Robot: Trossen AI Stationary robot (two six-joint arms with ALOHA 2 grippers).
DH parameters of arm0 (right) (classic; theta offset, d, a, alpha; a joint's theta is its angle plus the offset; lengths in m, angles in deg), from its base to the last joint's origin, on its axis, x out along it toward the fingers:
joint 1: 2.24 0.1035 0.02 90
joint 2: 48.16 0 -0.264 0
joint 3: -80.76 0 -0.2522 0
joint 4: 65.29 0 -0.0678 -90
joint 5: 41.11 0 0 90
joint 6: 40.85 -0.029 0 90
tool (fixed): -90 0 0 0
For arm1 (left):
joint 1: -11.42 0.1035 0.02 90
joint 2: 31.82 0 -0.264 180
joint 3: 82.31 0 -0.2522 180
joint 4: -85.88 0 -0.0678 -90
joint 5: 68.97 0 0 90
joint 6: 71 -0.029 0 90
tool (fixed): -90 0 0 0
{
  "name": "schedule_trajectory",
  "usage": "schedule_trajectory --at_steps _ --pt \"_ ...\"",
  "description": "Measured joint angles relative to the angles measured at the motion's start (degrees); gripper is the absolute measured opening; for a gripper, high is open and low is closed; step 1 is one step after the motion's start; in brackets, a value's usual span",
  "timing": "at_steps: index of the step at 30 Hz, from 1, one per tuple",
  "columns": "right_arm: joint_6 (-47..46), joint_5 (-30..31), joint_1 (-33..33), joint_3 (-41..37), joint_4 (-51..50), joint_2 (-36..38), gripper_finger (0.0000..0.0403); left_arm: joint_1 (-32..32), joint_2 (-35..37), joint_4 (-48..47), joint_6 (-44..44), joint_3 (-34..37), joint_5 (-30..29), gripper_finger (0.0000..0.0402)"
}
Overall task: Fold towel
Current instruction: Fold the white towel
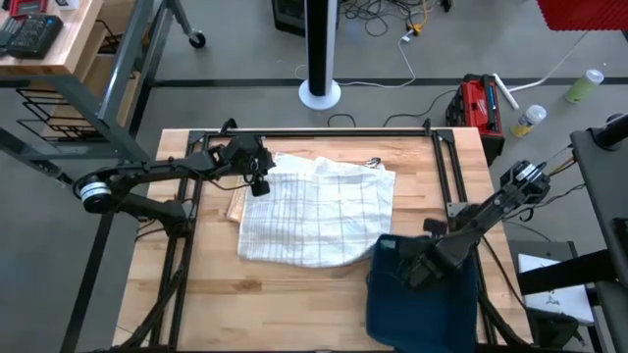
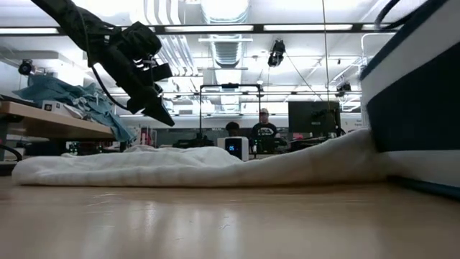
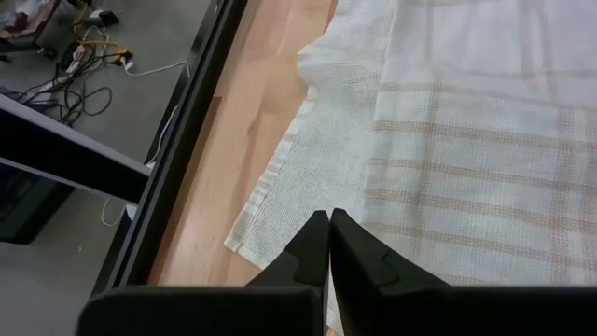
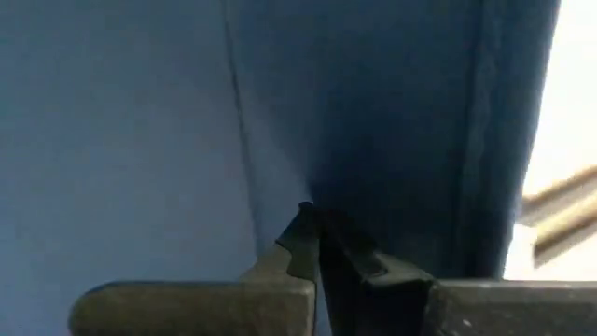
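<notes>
Overhead, left pincer (image 3: pixel 328 217) hangs pressed together above the white towel (image 1: pixel 319 208), right pincer (image 4: pixel 310 213) shut at a blue bin (image 1: pixel 424 304)

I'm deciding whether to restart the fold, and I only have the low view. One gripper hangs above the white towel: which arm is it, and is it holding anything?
Observer: It is the left gripper, shut and empty, over the white checked towel's left edge.
Operator: Where's the other arm?
Observer: The right gripper is shut, tips against a blue bin at the table's right front.
Operator: Do the bin and the towel touch?
Observer: Yes, the bin overlaps the towel's corner.
</notes>
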Motion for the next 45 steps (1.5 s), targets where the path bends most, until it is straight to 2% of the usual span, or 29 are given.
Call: schedule_trajectory --at_steps 3,9,11,13,15,16,18,21,24,26,29,33,38,40,45 --pt "-1.6 4.7 -1.1 -0.1 -4.7 0.9 0.0 0.0 0.0 0.1 0.0 0.0 0.0 0.0004" --pt "-0.4 4.9 -1.1 3.7 -3.8 6.9 0.0 0.0 0.0 0.1 0.0 0.0 -0.2 0.0013" --pt "-0.8 8.9 -1.2 7.4 -3.2 10.3 0.0 -0.1 0.0 0.0 0.3 0.0 0.5 0.0016" --pt "-2.8 16.1 -2.9 10.9 -3.0 13.6 0.0 -0.2 0.0 0.5 0.4 0.0 3.1 0.0019" --pt "-5.2 21.6 -8.1 12.7 -3.4 16.4 0.0 -0.3 0.0 2.2 0.3 0.0 5.5 0.0022" --pt "-5.9 21.8 -12.1 12.8 -4.1 17.5 0.0 -0.3 -0.1 3.1 0.1 0.0 6.0 0.0023" --pt "-3.7 16.2 -22.0 12.6 -4.4 18.6 0.0 -0.3 -0.1 5.0 -0.2 0.0 6.0 0.0025" --pt "8.9 4.3 -38.0 12.5 0.8 18.5 0.0 -0.3 -0.1 7.5 -1.4 0.0 6.0 0.0027" --pt "20.5 -2.2 -52.6 12.7 10.0 16.2 0.0 -0.3 -0.1 9.1 -3.9 0.0 5.9 0.0024" --pt "25.6 -6.0 -60.7 12.7 16.2 13.6 0.0 -0.2 -0.1 9.6 -5.3 0.0 5.6 0.0022" --pt "28.3 -10.1 -67.8 12.9 25.3 8.3 0.0 0.1 -0.2 9.7 -6.2 -0.7 4.7 0.0023" --pt "32.6 -9.8 -69.5 14.3 29.0 -0.7 0.0 0.8 -0.2 9.8 -6.3 -1.0 4.0 0.0027" --pt "36.5 -7.1 -67.5 17.6 28.9 -11.5 0.0 1.1 -0.2 9.3 -5.7 -1.0 4.0 0.0029" --pt "38.3 -5.1 -66.7 18.0 28.5 -14.6 0.0 1.1 -0.2 8.6 -4.9 -1.0 4.0 0.0027" --pt "42.9 -4.7 -66.5 18.3 28.4 -18.6 0.0002 1.1 -0.2 5.3 -3.8 -1.0 4.0 0.0023"
